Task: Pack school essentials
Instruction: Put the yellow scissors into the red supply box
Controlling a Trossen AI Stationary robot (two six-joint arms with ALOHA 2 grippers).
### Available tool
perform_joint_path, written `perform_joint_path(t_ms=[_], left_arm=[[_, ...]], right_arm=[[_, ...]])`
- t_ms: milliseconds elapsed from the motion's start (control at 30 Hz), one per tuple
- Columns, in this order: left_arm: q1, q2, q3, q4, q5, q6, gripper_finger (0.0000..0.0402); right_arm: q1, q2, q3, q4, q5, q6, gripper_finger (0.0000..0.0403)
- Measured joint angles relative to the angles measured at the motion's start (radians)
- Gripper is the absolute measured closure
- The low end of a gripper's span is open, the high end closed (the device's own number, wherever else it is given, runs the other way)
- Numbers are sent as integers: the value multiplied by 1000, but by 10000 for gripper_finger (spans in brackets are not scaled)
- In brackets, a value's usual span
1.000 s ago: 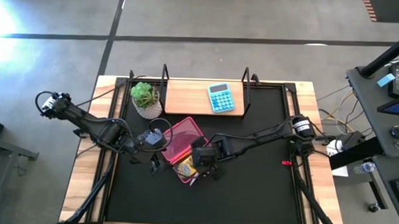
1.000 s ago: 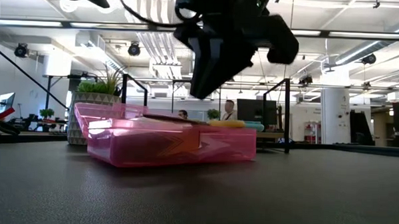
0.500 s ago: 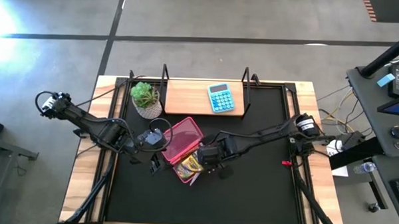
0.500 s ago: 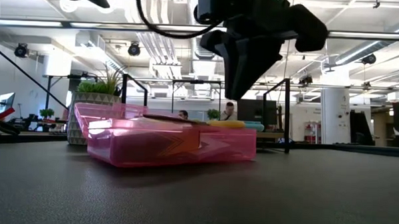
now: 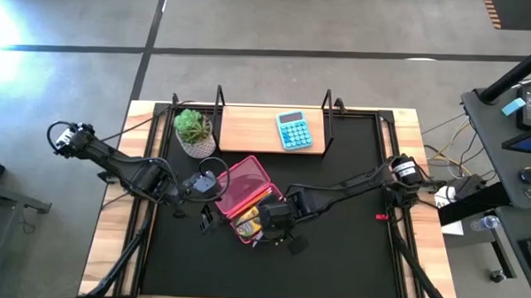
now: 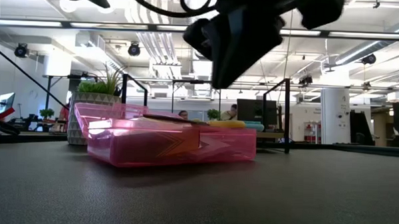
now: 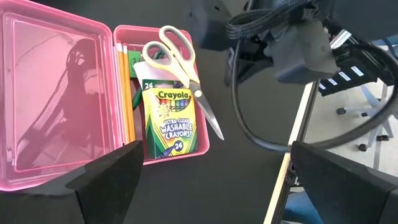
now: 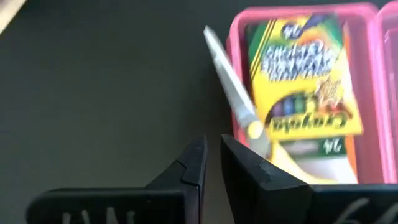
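An open pink pencil box [image 5: 243, 198] lies on the black mat, lid [image 7: 56, 93] flat beside its tray. In the tray are two orange pencils [image 7: 126, 93], a yellow-green crayon box [image 7: 169, 118] and white-and-yellow-handled scissors [image 7: 171, 53], whose blades [image 7: 208, 115] rest on the tray's rim and stick out over it. A small green block [image 7: 135, 65] shows by the pencils; I cannot make out the blue pen. My right gripper [image 5: 285, 235] hovers shut just past the tray's right side, near the blade tip [image 8: 227, 74]. My left gripper [image 7: 216, 149] is open on the box's left.
A potted plant [image 5: 193, 131] stands at the far left by a wooden shelf [image 5: 248, 131] carrying the light-blue calculator [image 5: 294, 130]. The black mat [image 5: 350, 249] has free room to the right and near side. In the low view the box [image 6: 165, 144] sits under the right gripper [image 6: 249, 34].
My right gripper has moved off from above the tray, first toward the table's right, then toward the near edge, and has uncovered the crayon box. The box and its contents have stayed in place.
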Motion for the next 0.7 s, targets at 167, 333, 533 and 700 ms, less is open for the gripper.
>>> perform_joint_path(t_ms=[167, 333, 533, 700], left_arm=[[0, 0, 0, 1, 0, -26, 13], [0, 0, -1, 1, 0, -26, 13], [0, 0, -1, 0, 0, -26, 13], [0, 0, -1, 2, 0, -27, 13]], right_arm=[[-1, 26, 0, 40, 1, 20, 370], [21, 65, -2, 40, -43, 25, 370], [31, 99, -2, 117, -43, 22, 370], [30, 110, -2, 160, -32, 26, 370]])
